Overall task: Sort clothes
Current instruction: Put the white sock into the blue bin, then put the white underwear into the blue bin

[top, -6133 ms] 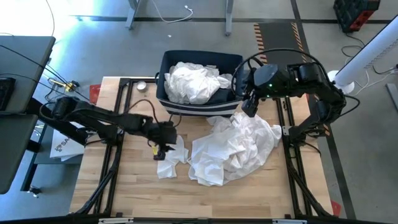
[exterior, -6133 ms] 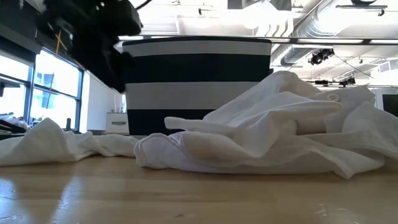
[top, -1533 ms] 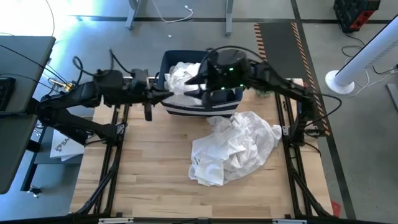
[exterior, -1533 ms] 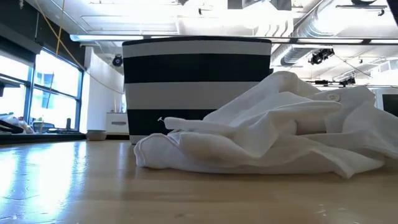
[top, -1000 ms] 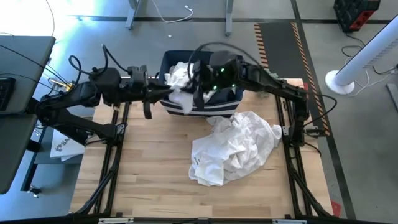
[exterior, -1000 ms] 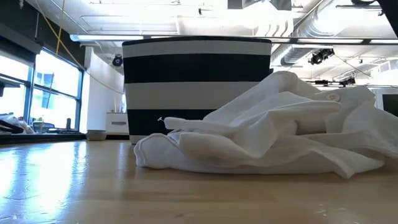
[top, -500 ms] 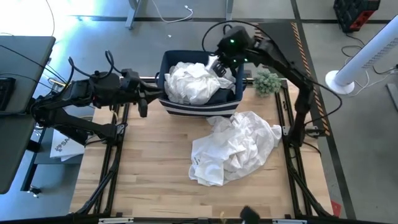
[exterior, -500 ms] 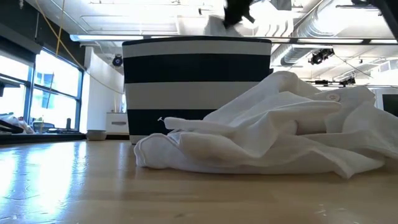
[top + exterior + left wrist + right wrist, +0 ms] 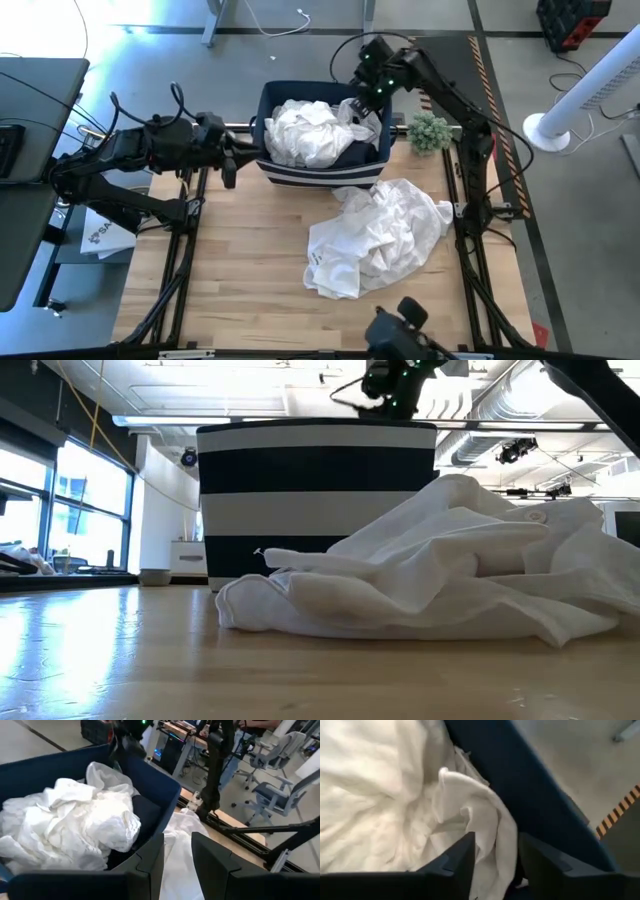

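A navy bin with white stripes (image 9: 300, 172) stands at the table's far middle and also shows in the low view (image 9: 315, 500). It holds white clothes (image 9: 310, 135) over a dark garment (image 9: 355, 155). A pile of large white clothes (image 9: 380, 235) lies on the table just near of the bin, toward the right. My right gripper (image 9: 375, 95) is open, above the bin's far right corner. A white fold (image 9: 485, 820) shows below, between its fingers. My left gripper (image 9: 228, 160) is open and empty beside the bin's left wall.
A small green plant (image 9: 430, 130) stands to the right of the bin. A dark object (image 9: 400, 325) shows at the table's near edge. Black frame rails (image 9: 185, 250) run along both sides. Bare wood (image 9: 240, 290) lies at the near left.
My right gripper has carried a white garment from the bin's near left rim across the bin, then gone on toward its far right corner. The garment now lies in the bin. My left gripper has risen and moved toward the table's far side. A dark object has appeared at the near edge.
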{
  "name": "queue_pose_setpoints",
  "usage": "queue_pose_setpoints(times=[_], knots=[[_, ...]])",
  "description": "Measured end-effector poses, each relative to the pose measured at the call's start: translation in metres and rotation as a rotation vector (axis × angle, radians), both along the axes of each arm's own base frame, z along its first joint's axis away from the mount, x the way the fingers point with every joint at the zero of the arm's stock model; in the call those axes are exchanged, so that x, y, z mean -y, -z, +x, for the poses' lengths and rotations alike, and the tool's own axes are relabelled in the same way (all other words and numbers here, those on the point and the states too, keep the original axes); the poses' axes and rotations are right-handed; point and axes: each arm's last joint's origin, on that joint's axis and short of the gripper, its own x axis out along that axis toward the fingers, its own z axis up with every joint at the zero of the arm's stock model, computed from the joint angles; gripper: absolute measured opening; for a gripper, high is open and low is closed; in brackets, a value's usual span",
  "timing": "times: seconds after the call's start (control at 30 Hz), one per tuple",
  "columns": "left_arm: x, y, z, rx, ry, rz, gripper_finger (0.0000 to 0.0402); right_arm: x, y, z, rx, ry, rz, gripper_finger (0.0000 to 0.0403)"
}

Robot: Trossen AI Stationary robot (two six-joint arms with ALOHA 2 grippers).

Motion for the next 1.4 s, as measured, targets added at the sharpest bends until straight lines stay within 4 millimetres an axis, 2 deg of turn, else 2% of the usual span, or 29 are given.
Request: queue_pose_setpoints(times=[0.1,0.2,0.3,0.37,0.43,0.5,0.63,0.73,0.8,0.87,0.93,1.0,1.1,1.2,1.3,1.4], knots=[[0.001,0.002,0.001,-0.012,0.008,-0.001,0.0094,-0.006,-0.023,-0.009,0.078,0.019,-0.022,0.0171],[0.001,0.006,0.002,-0.029,0.009,-0.001,0.0094,-0.015,-0.041,-0.011,0.220,0.028,-0.002,0.0175],[0.001,0.010,0.003,-0.048,0.007,-0.001,0.0094,-0.026,-0.045,0.001,0.307,-0.025,0.017,0.0176],[0.001,0.012,0.003,-0.064,0.008,0.001,0.0094,-0.034,-0.038,0.014,0.298,-0.044,0.014,0.0176],[0.001,0.012,0.003,-0.073,0.010,0.008,0.0094,-0.036,-0.023,0.026,0.255,0.006,0.000,0.0172],[0.001,0.012,0.004,-0.075,0.012,0.013,0.0094,-0.033,0.003,0.037,0.166,0.081,-0.017,0.0168],[0.001,0.012,0.004,-0.075,0.012,0.012,0.0094,-0.030,0.073,0.054,0.013,0.177,0.058,0.0160],[0.002,0.013,0.004,-0.075,0.028,0.005,0.0094,-0.034,0.121,0.058,-0.056,0.196,0.164,0.0158],[0.002,0.013,0.004,-0.074,0.037,0.002,0.0094,-0.037,0.140,0.057,-0.085,0.193,0.198,0.0157],[0.002,0.013,0.004,-0.074,0.038,0.001,0.0094,-0.038,0.143,0.055,-0.093,0.187,0.208,0.0157],[0.002,0.013,0.004,-0.073,0.038,-0.002,0.0094,-0.038,0.137,0.055,-0.097,0.174,0.206,0.0157],[0.002,0.013,0.004,-0.072,0.036,-0.006,0.0094,-0.038,0.120,0.055,-0.087,0.154,0.173,0.0157],[0.002,0.013,0.004,-0.072,0.036,-0.006,0.0094,-0.041,0.070,0.055,0.005,0.118,0.068,0.0157],[0.002,0.013,0.004,-0.071,0.037,-0.006,0.0094,-0.055,0.014,0.046,0.109,0.064,-0.015,0.0157],[0.002,0.013,0.004,-0.071,0.036,-0.006,0.0094,-0.085,-0.032,0.035,0.192,-0.034,-0.071,0.0157],[0.002,0.013,0.004,-0.071,0.039,-0.007,0.0094,-0.132,-0.076,0.018,0.289,-0.250,-0.132,0.0157]])
